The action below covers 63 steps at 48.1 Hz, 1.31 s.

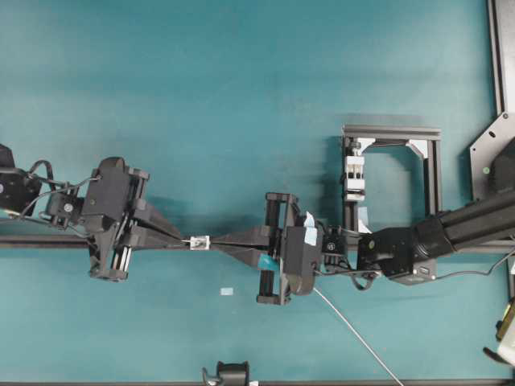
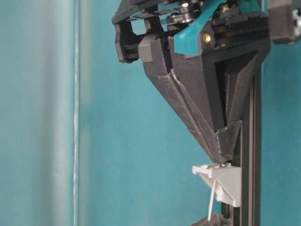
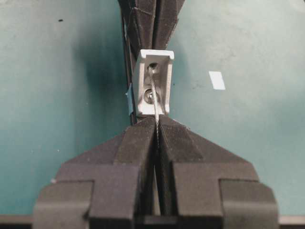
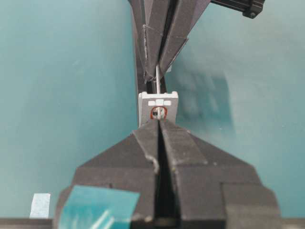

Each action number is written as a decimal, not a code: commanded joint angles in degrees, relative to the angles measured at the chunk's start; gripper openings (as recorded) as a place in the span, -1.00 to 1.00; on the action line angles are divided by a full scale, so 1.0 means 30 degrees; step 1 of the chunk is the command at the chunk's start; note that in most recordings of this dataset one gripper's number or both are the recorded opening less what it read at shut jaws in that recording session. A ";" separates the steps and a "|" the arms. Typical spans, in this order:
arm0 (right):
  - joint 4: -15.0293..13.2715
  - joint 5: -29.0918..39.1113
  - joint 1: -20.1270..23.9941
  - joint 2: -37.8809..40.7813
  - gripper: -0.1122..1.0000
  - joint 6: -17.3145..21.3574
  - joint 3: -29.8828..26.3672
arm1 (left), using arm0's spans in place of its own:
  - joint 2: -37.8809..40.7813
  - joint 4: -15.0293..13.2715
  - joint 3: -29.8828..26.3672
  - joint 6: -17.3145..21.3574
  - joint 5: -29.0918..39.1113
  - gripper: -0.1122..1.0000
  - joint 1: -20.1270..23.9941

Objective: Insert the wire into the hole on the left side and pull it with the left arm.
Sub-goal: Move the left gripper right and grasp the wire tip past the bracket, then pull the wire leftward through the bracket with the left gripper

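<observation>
- Black tapered fingers of the left gripper (image 3: 156, 131) fill the bottom of the left wrist view, pressed together on the wire (image 3: 155, 102), which runs out from between their tips.
- Just past those tips the wire enters the hole (image 3: 153, 68) in the small silver-white block (image 3: 153, 83); the block sits almost touching the fingertips.
- On the far side of the block, the right gripper (image 1: 216, 242), marked with teal tape, has its jaws closed too, with its tips right at the block's opposite face.
- Seen from the right wrist camera, a short stretch of wire stands between the block and the left gripper's tips beyond it.
- Both grippers lie in line along a thick black rail (image 1: 32, 240) that crosses the table left to right.
- From under the right gripper's body a long pale run of wire trails away toward the lower edge of the overhead view.
- Beyond the right gripper, on the upper side of the rail, stands a black frame (image 1: 392, 133) holding a white clamp block (image 1: 355, 177).
- A small white tape scrap (image 1: 227, 291) lies on the surface below the block.
- Everything rests on a flat teal table (image 1: 201, 88), matte and evenly lit, with dark metal framing (image 1: 499, 56) at its right edge.
</observation>
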 commanded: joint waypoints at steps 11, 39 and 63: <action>-0.0029 0.0000 -0.0029 -0.0527 -0.78 0.0029 -0.0234 | -0.0439 0.0059 -0.0381 0.0000 0.0059 -0.99 -0.0088; -0.0029 0.0967 0.0029 -0.1406 0.49 -0.0029 0.0264 | -0.0879 0.0059 -0.0059 0.0000 0.0762 -0.99 -0.0117; -0.0059 0.0938 0.0059 -0.1846 0.48 -0.0117 0.0791 | -0.5566 0.0059 0.2432 -0.0059 0.4307 -0.99 -0.0820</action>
